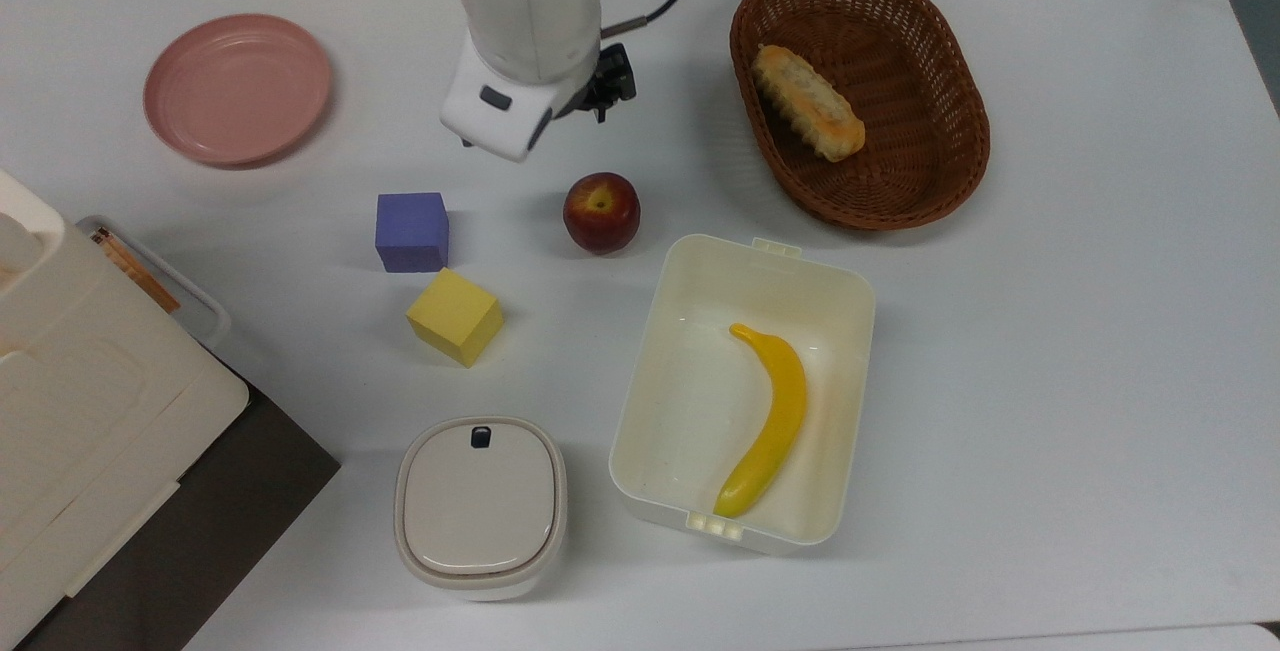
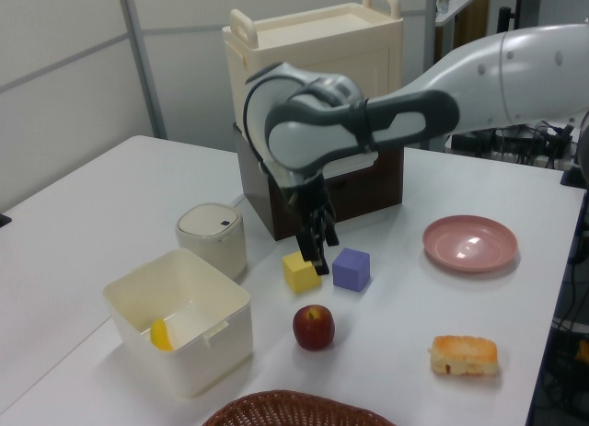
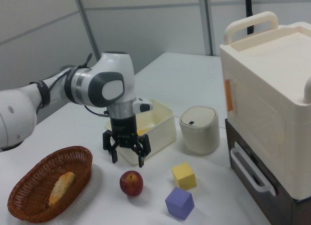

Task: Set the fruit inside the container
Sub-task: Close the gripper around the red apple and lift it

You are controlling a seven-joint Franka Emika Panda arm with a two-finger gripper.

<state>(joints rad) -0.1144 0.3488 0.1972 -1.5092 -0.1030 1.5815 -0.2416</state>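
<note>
The container (image 1: 842,301), banana (image 1: 770,421) already in it, sits beyond the spread, empty jaws of the gripper (image 3: 127,158). Looks like the approach step: the gripper hangs above the table, and the fruit (image 3: 131,182) lies just below and slightly ahead. Next it should drop and straddle it. Purple cube (image 3: 179,202) and yellow cube (image 3: 184,175) stand aside; nothing blocks.
</note>
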